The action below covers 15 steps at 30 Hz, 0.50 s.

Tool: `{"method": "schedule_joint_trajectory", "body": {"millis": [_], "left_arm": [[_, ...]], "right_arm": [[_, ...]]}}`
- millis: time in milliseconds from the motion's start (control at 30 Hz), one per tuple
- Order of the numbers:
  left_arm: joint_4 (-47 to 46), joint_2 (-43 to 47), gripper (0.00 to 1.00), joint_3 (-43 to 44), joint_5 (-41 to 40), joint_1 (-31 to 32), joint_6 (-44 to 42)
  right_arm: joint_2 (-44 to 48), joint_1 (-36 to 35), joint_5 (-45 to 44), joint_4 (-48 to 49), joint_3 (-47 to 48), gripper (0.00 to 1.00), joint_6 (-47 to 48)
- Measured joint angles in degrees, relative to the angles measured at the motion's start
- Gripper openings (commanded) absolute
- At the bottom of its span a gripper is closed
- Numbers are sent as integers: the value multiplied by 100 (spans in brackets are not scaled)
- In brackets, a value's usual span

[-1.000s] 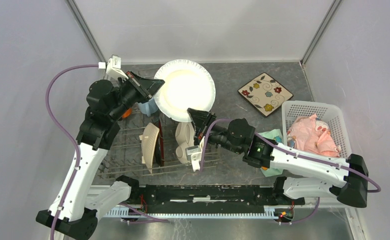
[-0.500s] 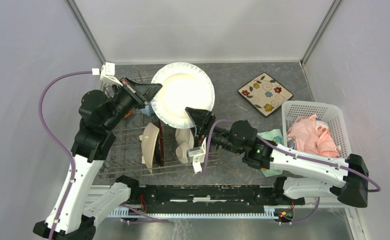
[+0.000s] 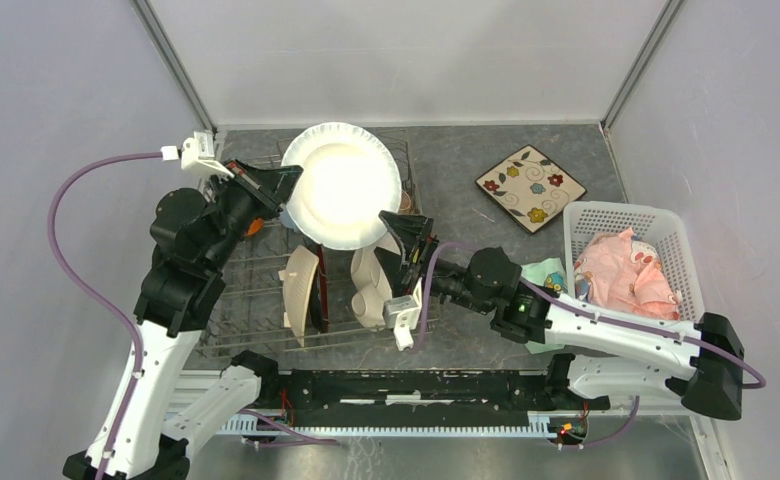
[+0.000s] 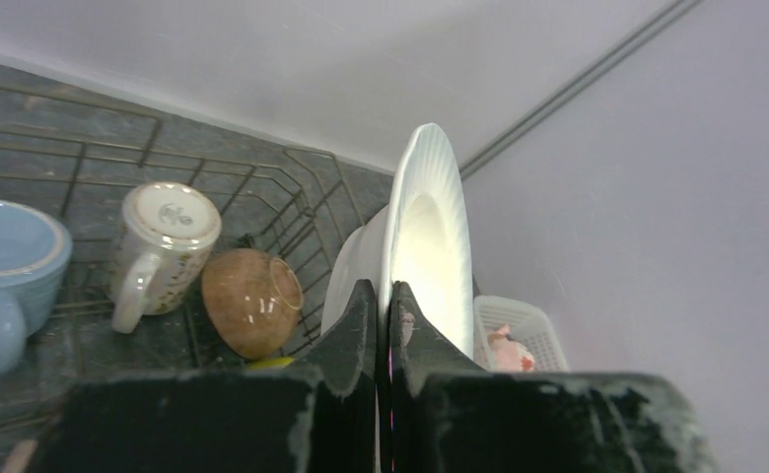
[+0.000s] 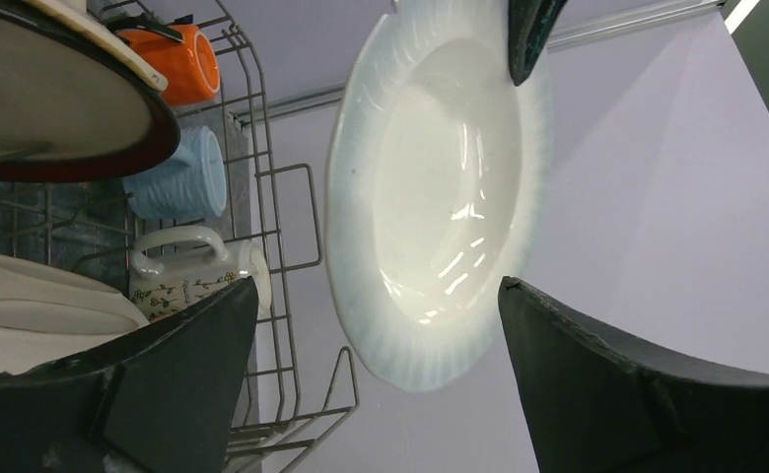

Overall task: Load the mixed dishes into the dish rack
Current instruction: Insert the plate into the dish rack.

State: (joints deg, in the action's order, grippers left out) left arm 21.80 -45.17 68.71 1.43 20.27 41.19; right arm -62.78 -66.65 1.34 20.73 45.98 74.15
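A round white plate (image 3: 341, 185) hangs tilted over the back of the grey wire dish rack (image 3: 256, 292). My left gripper (image 3: 284, 185) is shut on its left rim. In the left wrist view the gripper (image 4: 383, 291) pinches the edge of the plate (image 4: 430, 236). My right gripper (image 3: 404, 238) stands open just below the plate, apart from it. In its wrist view the gripper (image 5: 378, 281) has wide jaws and the plate (image 5: 440, 197) floats beyond them. A cream plate (image 3: 299, 280) and a red-rimmed plate (image 3: 319, 290) stand upright in the rack.
The rack also holds an orange mug (image 5: 178, 64), a light-blue mug (image 5: 178, 182), a patterned white mug (image 4: 159, 246) and a tan bowl (image 4: 252, 301). A floral square plate (image 3: 531, 187) lies at the back right. A white basket (image 3: 666, 225) holds a pink cloth (image 3: 621, 270), with a teal cloth (image 3: 544, 272) beside it.
My right gripper opened and let go of the white plate's lower edge. The left arm carried the plate a little to the left.
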Motion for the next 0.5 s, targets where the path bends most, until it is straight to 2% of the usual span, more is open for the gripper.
{"method": "schedule_joint_trajectory", "body": {"millis": [500], "left_arm": [[1104,374,2,688,-1950,0,-1996]], "right_arm": [[702,0,120,358,-570,98,-739]]}}
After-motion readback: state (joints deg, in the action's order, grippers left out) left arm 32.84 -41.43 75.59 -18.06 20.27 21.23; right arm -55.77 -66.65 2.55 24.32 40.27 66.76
